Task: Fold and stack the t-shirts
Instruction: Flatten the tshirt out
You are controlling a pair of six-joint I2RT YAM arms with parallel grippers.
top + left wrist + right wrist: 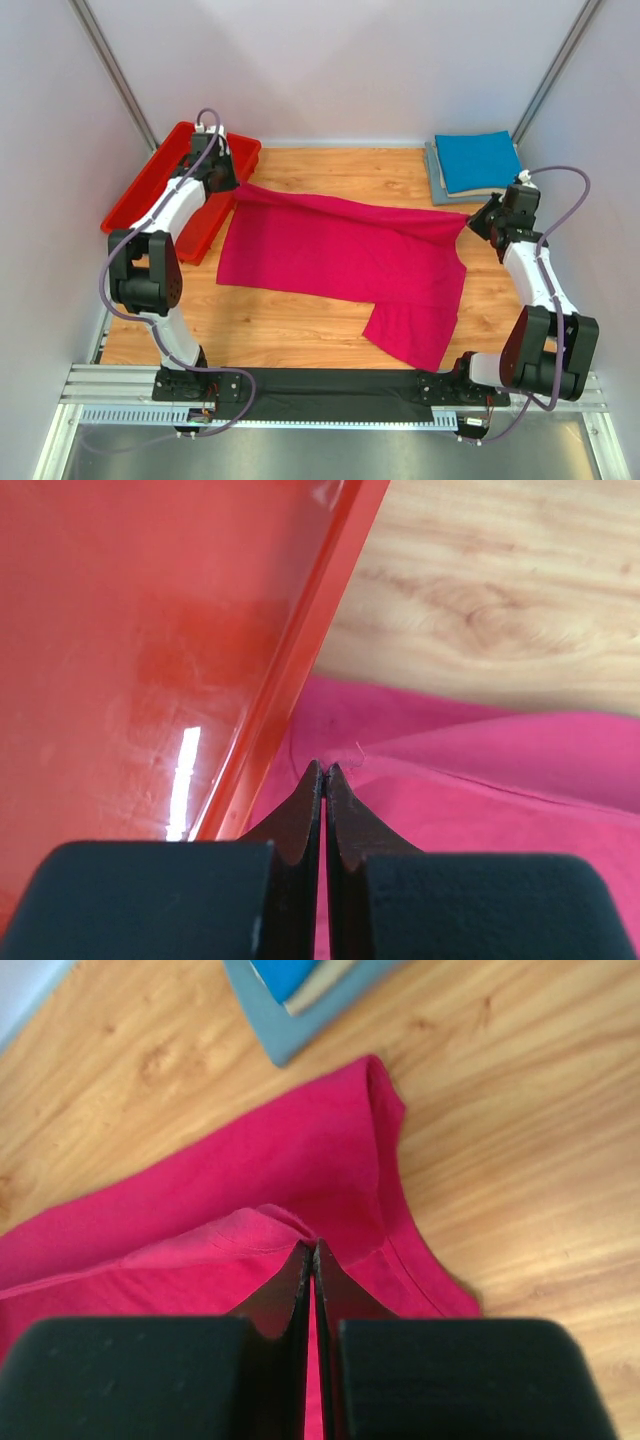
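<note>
Left gripper (322,770) pinches corner of large magenta-pink cloth t-shirt (340,255) beside red plastic bin (150,185); right gripper (311,1248) clamps opposite corner, near bright blue folded t-shirt (478,160) atop grey folded t-shirt (436,178)

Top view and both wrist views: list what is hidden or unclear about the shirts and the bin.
1. Red bin: top view, left arm covers part of its inside; left wrist view shows only one red side.
2. Grey shirt: top view, blue shirt covers most; right wrist view, cut off by the top edge.
3. Pink shirt: the cloth inside the left gripper and right gripper, hidden by their shut fingers.
</note>
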